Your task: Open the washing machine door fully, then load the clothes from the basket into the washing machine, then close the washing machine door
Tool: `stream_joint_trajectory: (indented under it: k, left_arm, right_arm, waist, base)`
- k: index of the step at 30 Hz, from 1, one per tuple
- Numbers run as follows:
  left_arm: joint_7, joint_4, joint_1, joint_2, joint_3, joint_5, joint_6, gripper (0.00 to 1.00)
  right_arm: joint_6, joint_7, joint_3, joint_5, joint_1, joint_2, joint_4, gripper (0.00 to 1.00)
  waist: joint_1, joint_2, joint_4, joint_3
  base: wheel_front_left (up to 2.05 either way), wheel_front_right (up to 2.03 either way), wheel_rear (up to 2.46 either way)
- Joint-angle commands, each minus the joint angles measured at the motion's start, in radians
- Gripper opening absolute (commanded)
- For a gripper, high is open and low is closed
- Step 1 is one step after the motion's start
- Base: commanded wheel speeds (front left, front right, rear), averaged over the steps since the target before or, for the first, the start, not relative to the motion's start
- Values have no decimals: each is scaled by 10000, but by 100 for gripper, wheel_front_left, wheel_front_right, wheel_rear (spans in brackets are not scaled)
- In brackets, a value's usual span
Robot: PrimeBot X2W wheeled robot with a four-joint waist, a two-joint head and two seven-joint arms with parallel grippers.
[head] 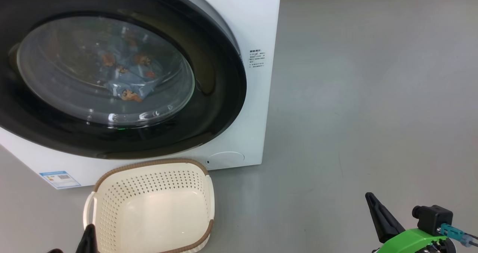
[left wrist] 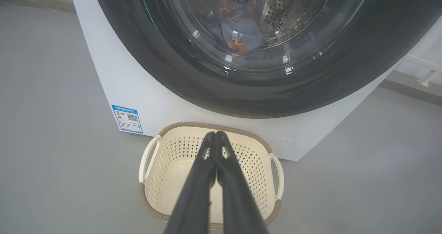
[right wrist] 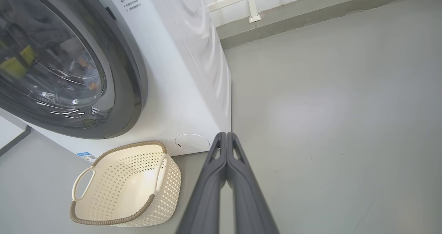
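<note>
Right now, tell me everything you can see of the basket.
The basket is small, rectangular and made of cream plastic, with perforated sides, a smooth solid bottom, a brown woven-look rim and two white side handles. It stands upright and empty on the grey floor, right in front of the washing machine. I cannot tell whether its far rim touches the machine. The left gripper, fingers shut, hangs above it without visibly touching it.

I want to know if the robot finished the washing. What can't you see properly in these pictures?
Clothes, head view: blurred by the door's curved glass and glare; number of pieces unclear.
Washing machine top, head view: cut off by the top edge.
Side label, head view: print too small to read.
Basket floor, left wrist view: middle hidden behind the shut left gripper.
</note>
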Motion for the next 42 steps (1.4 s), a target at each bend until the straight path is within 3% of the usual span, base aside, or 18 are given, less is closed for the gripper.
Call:
stream_joint_trajectory:
  k: [1,42]
  left_arm:
    - [66,-228,-158,146,84,-257,9,0]
    - [1220,-627,-595,8,220,-4377,111,0]
  right_arm:
    - [-4,32,-108,232,-162,-88,-268,0]
    - [-23,1095,-820,3897,-199,388,-824,0]
  waist:
    - [6,0,17,-10]
    - [-1,0,409,-237]
  base:
    - [0,0,0]
    - [0,0,0]
